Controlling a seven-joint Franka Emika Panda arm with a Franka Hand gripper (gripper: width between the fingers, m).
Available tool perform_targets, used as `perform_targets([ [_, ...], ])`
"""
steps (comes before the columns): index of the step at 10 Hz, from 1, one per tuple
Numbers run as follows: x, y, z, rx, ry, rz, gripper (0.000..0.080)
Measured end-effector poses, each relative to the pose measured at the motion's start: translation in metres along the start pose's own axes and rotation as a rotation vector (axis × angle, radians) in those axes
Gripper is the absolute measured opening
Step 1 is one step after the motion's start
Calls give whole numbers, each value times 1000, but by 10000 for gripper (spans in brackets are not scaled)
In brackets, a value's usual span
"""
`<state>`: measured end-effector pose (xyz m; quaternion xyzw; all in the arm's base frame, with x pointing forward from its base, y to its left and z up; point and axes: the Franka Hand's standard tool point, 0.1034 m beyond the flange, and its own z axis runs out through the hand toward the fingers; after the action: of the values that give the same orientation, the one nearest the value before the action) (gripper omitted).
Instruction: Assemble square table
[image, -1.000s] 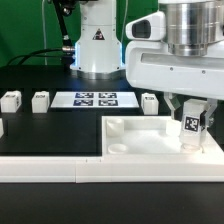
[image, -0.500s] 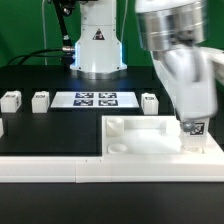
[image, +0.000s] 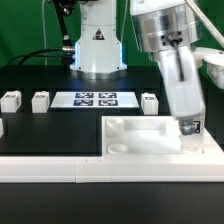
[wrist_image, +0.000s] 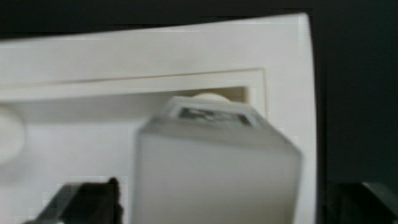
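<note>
At tabletop (image: 145, 131) corner | gripper (image: 188, 118) just released, jaws clear of leg (wrist_image: 214, 165) | 1 leg still being screwed in, turn back and regrip

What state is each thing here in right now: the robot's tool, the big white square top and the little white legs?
Tool: open, fingers on either side of the leg, not touching it.
Standing leg: upright at a corner of the top, not gripped; how firmly seated, cannot tell.
Table top: lying flat, rim up, one leg on it.
Loose legs: three lying off the top, not yet fitted.
</note>
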<state>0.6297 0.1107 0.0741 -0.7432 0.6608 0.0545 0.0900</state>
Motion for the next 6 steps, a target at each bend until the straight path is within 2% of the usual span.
perform_targets([
  [1, -7, 0, 0, -2, 5, -134, 613],
  [4, -3, 0, 2, -3, 3, -332, 648],
  [6, -3, 1, 2, -22, 37, -648, 649],
])
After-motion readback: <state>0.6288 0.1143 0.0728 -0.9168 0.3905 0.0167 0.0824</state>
